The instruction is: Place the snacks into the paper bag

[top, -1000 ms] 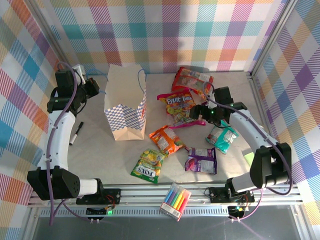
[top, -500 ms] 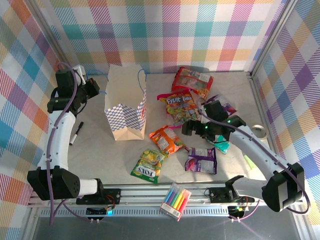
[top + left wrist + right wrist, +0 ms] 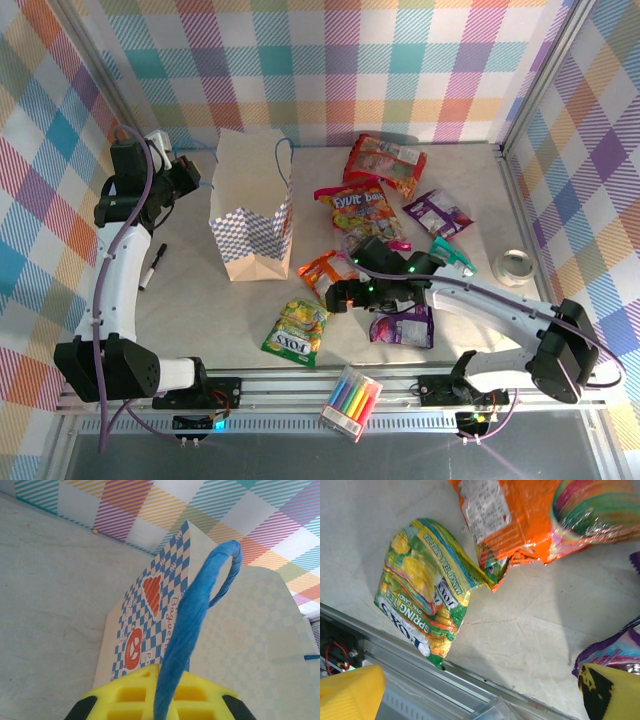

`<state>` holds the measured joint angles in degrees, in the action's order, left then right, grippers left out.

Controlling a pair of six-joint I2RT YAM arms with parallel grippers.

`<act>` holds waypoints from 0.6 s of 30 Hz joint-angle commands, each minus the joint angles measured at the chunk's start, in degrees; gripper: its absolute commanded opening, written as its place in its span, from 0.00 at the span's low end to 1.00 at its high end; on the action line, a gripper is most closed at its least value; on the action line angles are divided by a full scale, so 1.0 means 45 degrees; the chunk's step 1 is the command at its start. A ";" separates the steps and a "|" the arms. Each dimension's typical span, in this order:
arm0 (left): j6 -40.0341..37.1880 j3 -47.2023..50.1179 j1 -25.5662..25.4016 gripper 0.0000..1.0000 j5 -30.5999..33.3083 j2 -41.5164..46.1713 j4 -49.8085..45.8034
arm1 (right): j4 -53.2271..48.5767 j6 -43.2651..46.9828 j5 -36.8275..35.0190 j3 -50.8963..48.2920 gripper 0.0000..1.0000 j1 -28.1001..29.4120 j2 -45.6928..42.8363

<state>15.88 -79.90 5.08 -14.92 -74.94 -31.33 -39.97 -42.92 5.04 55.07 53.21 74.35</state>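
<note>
7 snacks (image 3: 385,160) lie on table (image 3: 190,290), all right of 1 upright paper bag (image 3: 250,205) | left gripper (image 3: 160,700) clamped on 1 blue handle (image 3: 200,605) | right gripper (image 3: 338,296) fingers apart, just beside orange packet (image 3: 322,272)

A tan kraft paper bag (image 3: 250,215) with a blue-and-white checkered band is stood upright, open-topped, just ahead of the left jaws, its blue cord handle (image 3: 192,615) pinched between them. A crinkled green-yellow snack packet (image 3: 422,587) and an orange packet (image 3: 520,510) are laid flat under the spread right jaws, a purple packet (image 3: 620,647) beside them. A red packet (image 3: 385,160), a multicolour candy packet (image 3: 362,212), a second purple packet (image 3: 437,212) and a teal packet (image 3: 455,257) are scattered beyond.
</note>
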 commanded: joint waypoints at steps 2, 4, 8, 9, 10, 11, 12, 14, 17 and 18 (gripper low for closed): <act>0.0309 -0.0175 0.0179 0.00 -0.0454 0.0295 -0.0159 | 0.0109 -0.0848 -0.0397 -0.0065 0.99 0.0997 0.0634; 0.0232 -0.0247 0.0173 0.00 -0.0427 0.0324 -0.0334 | 0.0528 -0.1051 -0.0425 -0.0069 0.99 0.1396 0.1057; 0.0316 -0.0145 0.0179 0.00 -0.0152 0.0442 -0.0365 | 0.0680 -0.1127 -0.0745 0.0591 1.00 0.1937 0.2300; 0.0370 -0.0155 0.0179 0.00 -0.0226 0.0408 -0.0362 | 0.0678 -0.1141 -0.0748 0.0777 1.00 0.2016 0.2616; 0.0425 -0.0188 0.0179 0.00 -0.0298 0.0364 -0.0379 | 0.0734 -0.1142 -0.0710 0.0915 1.00 0.2078 0.2892; 0.0465 -0.0209 0.0174 0.00 -0.0368 0.0346 -0.0398 | 0.0771 -0.1155 -0.0673 0.1009 0.99 0.2136 0.3092; 0.0475 -0.0232 0.0176 0.00 -0.0453 0.0315 -0.0438 | 0.0829 -0.1212 -0.0651 0.1101 0.99 0.2169 0.3297; 0.0475 -0.0207 0.0168 0.00 -0.0531 0.0323 -0.0479 | 0.1011 -0.1283 -0.0633 0.1213 0.99 0.2199 0.3563; 0.0484 -0.0155 0.0179 0.00 -0.0474 0.0363 -0.0528 | 0.1406 -0.1283 -0.0507 0.1480 0.99 0.2199 0.3990; 0.0495 -0.0153 0.0179 0.00 -0.0455 0.0364 -0.0535 | 0.1506 -0.1282 -0.0433 0.1593 0.99 0.2199 0.4155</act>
<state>17.17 -79.92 5.08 -15.92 -74.59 -32.84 -35.16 -47.64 2.79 59.79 62.72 91.79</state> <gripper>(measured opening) 0.070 0.989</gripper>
